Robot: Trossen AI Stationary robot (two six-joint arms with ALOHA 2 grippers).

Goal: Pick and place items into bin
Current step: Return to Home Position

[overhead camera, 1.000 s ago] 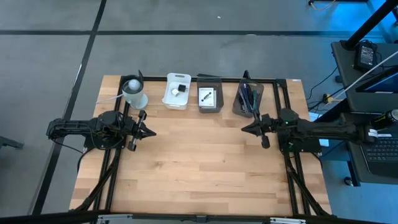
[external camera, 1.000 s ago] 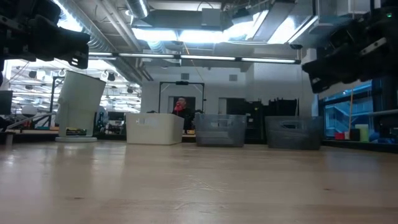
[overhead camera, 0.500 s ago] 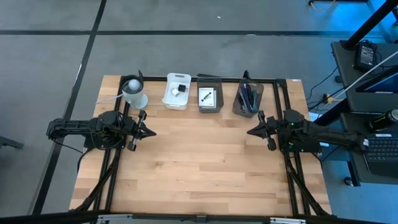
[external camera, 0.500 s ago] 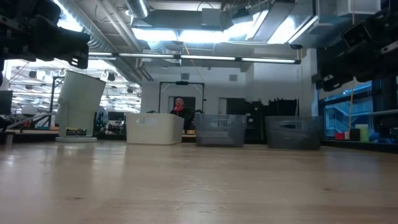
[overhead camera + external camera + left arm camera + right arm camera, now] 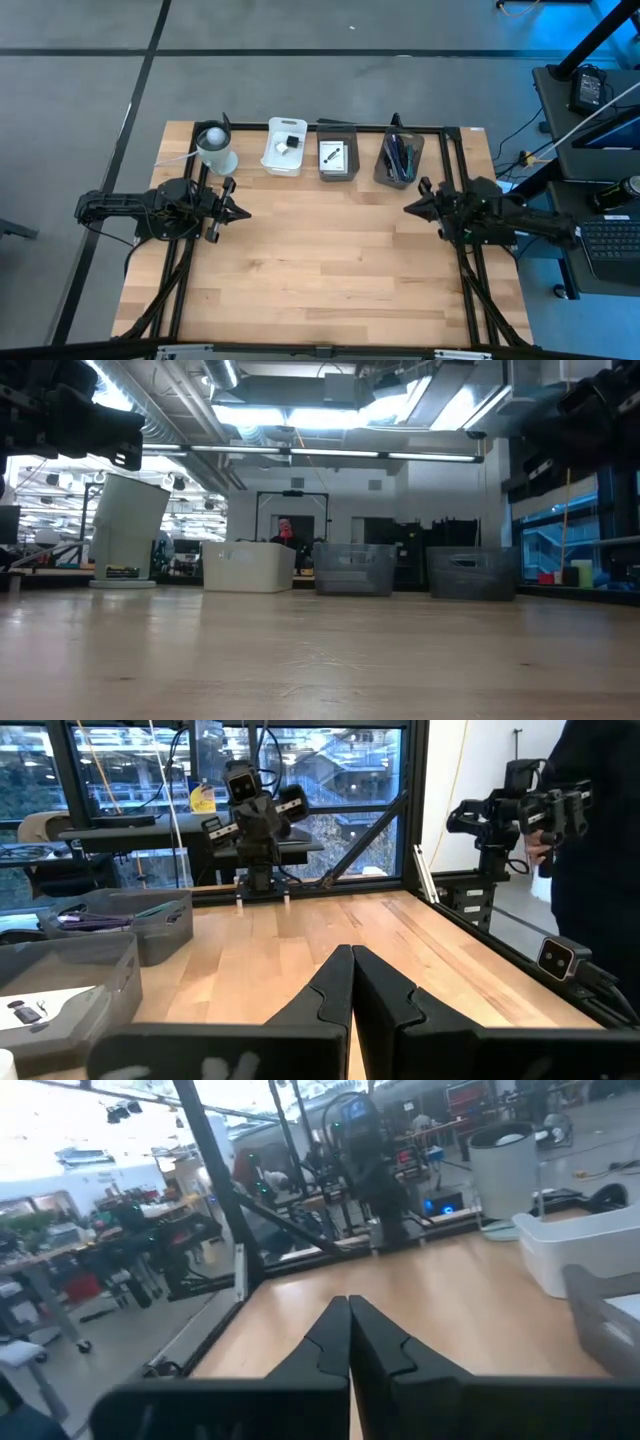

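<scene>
Left gripper (image 5: 243, 212): is hanging high over the left side of the table (image 5: 320, 270), pointing inward, its fingers (image 5: 325, 995) pressed flat together and holding nothing. Right gripper (image 5: 408, 209): is sitting opposite at the right side, likewise pointing inward, fingers (image 5: 375, 1350) closed tip to tip on nothing. Both arms are posing folded and mirrored, which I am reading as the parked stance taken once sorting is over. Items: are lying in three containers lined along the far edge, with none showing on the open boards. White bin (image 5: 281, 164): is holding a small black piece and a small white one. Middle grey bin (image 5: 337, 177): is carrying a white card (image 5: 333, 153) with dark print, lying flat. Right grey bin (image 5: 382, 170): is housing the pens (image 5: 400, 152), long thin dark-blue and purplish sticks leaning together, too tangled to count apart. White cup (image 5: 216, 152): is standing beside the white bin, near the left gripper, and I am judging it no part of the job.
</scene>
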